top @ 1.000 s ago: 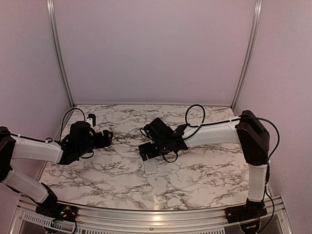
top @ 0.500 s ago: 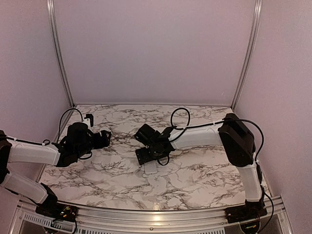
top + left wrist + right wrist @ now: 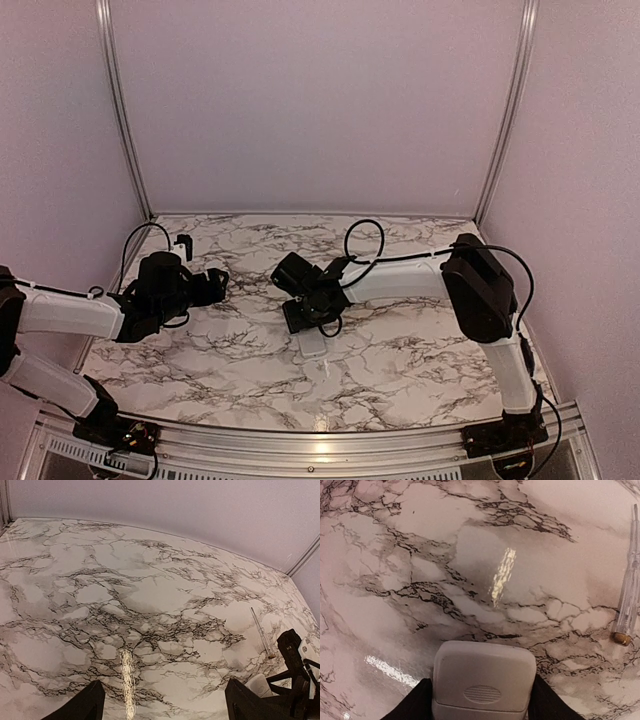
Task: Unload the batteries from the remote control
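Observation:
The remote control [image 3: 484,682] is a white bar lying on the marble table, back side up, with a ridged thumb grip on its cover. In the top view only its near end [image 3: 312,345] shows below my right gripper [image 3: 310,322]. My right gripper [image 3: 482,702] has a black finger pressed against each long side of the remote, shut on it. My left gripper [image 3: 218,282] is open and empty over the table's left part. In the left wrist view [image 3: 165,705] its jaws stand wide apart over bare marble. The batteries are hidden.
A long thin clear-grey rod with a dark tip [image 3: 626,597] lies on the table right of the remote; it also shows in the left wrist view [image 3: 261,632]. A small black-and-white camera is mounted on my left arm. Walls and metal posts enclose the table.
My right arm has swung left and its gripper has settled lower over the remote's far end. My left gripper has barely moved.

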You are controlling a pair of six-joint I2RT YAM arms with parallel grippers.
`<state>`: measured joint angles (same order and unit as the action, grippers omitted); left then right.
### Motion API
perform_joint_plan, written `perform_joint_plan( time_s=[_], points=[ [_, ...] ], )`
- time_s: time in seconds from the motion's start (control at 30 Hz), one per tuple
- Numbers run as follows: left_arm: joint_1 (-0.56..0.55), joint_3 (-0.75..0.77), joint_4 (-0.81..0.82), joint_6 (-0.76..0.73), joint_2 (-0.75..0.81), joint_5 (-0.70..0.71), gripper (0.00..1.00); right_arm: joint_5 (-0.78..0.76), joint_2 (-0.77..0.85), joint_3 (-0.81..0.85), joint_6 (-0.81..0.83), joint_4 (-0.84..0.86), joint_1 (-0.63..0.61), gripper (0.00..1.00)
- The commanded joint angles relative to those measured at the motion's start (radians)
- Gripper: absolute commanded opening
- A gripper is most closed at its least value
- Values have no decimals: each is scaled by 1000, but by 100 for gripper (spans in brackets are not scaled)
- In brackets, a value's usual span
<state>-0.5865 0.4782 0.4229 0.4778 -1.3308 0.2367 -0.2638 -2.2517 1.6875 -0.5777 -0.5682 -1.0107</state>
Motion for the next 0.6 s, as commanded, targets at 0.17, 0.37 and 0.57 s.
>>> perform_joint_plan(
  time_s=[0.17,0.37,0.57],
  points=[
    [-3,-22,39,-18,4,-11,87,17,-32,-20,-46,-32,-6,48],
    [-3,-25,60,-16,-7,-43,87,6,-10,-17,-38,-13,-6,43],
    [-4,-32,95,-5,-14,-99,87,-47,34,-35,-58,34,-6,43]
  ],
)
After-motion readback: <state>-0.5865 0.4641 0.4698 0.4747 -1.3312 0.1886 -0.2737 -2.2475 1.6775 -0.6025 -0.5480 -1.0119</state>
